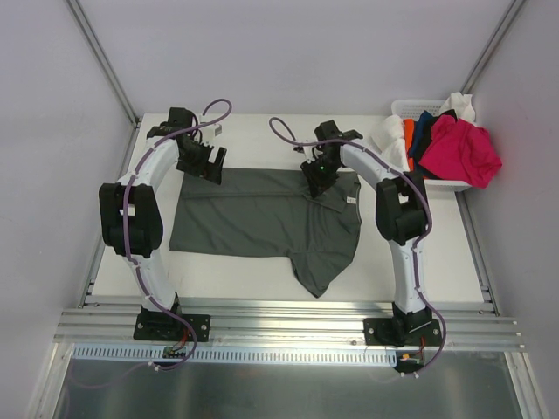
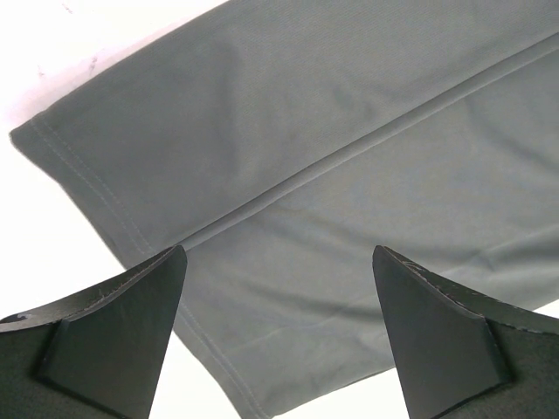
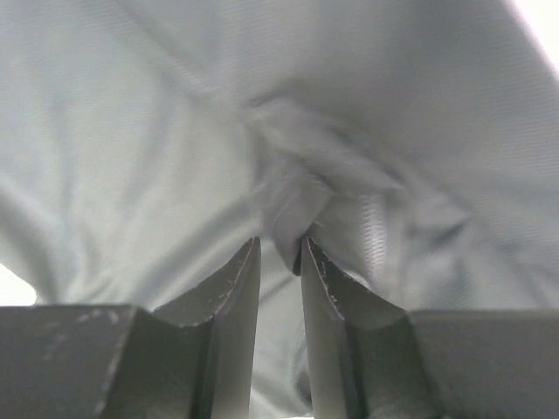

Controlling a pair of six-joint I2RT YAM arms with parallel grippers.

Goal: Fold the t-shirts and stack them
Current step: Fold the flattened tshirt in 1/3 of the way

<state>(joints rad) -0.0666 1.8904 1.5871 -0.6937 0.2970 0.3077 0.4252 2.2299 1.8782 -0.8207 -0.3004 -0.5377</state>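
A dark charcoal grey t-shirt [image 1: 253, 218] lies spread on the white table, its right side rumpled and hanging toward the front. My left gripper [image 1: 212, 171] is open and empty, hovering over the shirt's far left corner; the left wrist view shows the hem and a seam [image 2: 349, 157] between the wide-apart fingers [image 2: 279, 253]. My right gripper [image 1: 314, 187] is shut on a bunched fold of the same shirt [image 3: 288, 205] near its far right part, with the cloth pinched between the fingertips [image 3: 279, 246].
A white plastic basket [image 1: 410, 108] stands at the back right, holding magenta-pink [image 1: 463, 150], navy [image 1: 426, 131], orange [image 1: 408, 136] and white [image 1: 389, 140] shirts that spill over its rim. Metal rails run along the table's near edge.
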